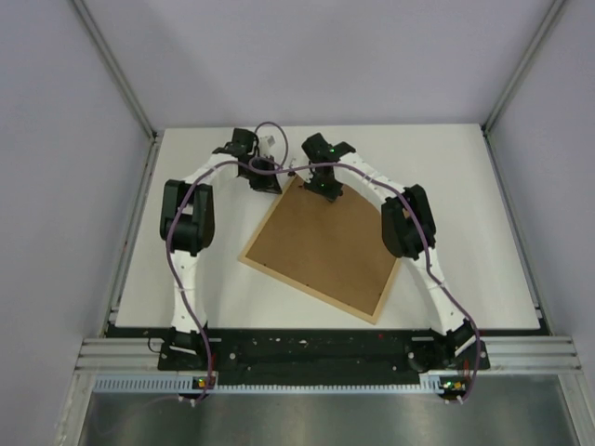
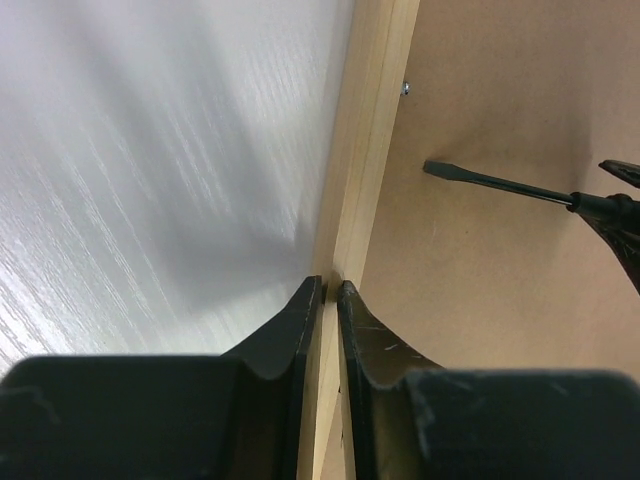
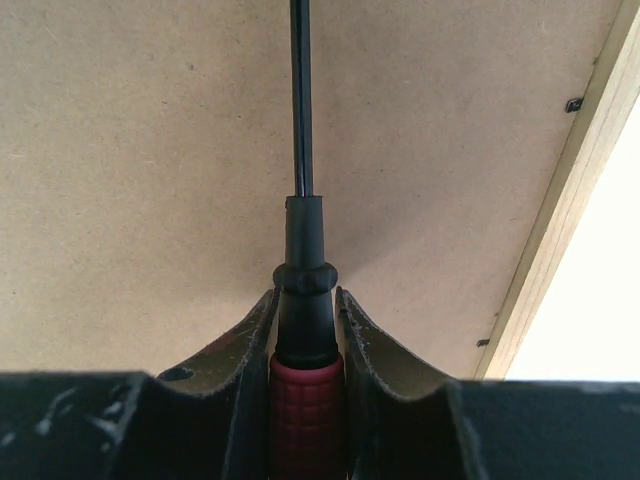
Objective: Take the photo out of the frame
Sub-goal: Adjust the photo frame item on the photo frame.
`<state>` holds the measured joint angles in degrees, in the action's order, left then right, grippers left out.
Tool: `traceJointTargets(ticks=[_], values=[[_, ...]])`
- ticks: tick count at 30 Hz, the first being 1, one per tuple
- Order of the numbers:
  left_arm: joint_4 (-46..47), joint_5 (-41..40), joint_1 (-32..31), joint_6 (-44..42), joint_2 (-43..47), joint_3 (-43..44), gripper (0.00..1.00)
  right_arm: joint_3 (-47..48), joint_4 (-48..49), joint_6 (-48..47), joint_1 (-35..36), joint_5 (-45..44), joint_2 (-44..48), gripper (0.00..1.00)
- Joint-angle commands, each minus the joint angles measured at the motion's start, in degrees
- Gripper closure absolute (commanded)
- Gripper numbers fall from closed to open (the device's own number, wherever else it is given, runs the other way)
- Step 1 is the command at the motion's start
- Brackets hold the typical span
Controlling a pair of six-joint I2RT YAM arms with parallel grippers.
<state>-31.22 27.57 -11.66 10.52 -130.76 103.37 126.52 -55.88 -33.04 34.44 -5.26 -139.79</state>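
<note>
Two black two-finger grippers work at the far corner of the large rectangular light-wood picture frame (image 1: 374, 312). It lies flat on the white table (image 1: 465, 186), turned so its corners point like a diamond, between the two arms. Only its back shows: the plain brown backing board (image 1: 321, 246) faces up inside the thin pale rim, so the photo is out of sight.

The left gripper (image 2: 331, 287) sits over the frame's upper-left rim, close to that far corner. Its jaws are drawn nearly together, with a thin strip of pale wood visible in the slit between them. One finger is toward the table side and the other toward the board side. Whether they actually pinch the rim I cannot tell.

The right gripper (image 3: 305, 295) is clamped on a screwdriver with a ribbed dark-red handle and a slim black shaft (image 3: 303, 260). The fingers press on both sides of the handle just below its black collar. The shaft runs out over the backing board near the same corner, and the left wrist view shows its flat tip lying over the board, apart from the rim.

Small dark metal tabs (image 3: 573, 103) sit along the inner edge of the rim where it meets the board.
</note>
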Motion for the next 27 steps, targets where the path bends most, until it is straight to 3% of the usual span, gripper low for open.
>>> traceJointTargets(ticks=[1,4,6,10,17,27], values=[[-3.32,0.64,-0.12,-1.64,2.44,-5.19,0.85,-2.14,-0.47,-1.33,0.63,-0.11,3.19,1.00],[-3.93,0.90,0.67,-1.91,2.18,-5.03,0.79,-6.53,1.73,-1.24,-0.07,0.86,7.41,1.00],[-4.46,0.82,1.37,-1.74,1.91,-3.27,0.58,-8.91,2.44,-0.89,-0.68,1.91,10.31,1.00],[-4.90,-0.68,1.64,-2.17,1.30,1.55,0.43,-13.04,3.41,-1.59,-1.56,2.80,14.97,1.00],[-7.80,-1.38,0.76,-0.68,-5.55,12.71,0.42,-15.08,5.16,-3.87,-1.74,1.66,18.23,1.00],[-6.39,2.39,0.15,2.31,-8.63,15.36,0.43,-9.71,5.52,-4.85,-2.09,0.77,14.90,1.00]])
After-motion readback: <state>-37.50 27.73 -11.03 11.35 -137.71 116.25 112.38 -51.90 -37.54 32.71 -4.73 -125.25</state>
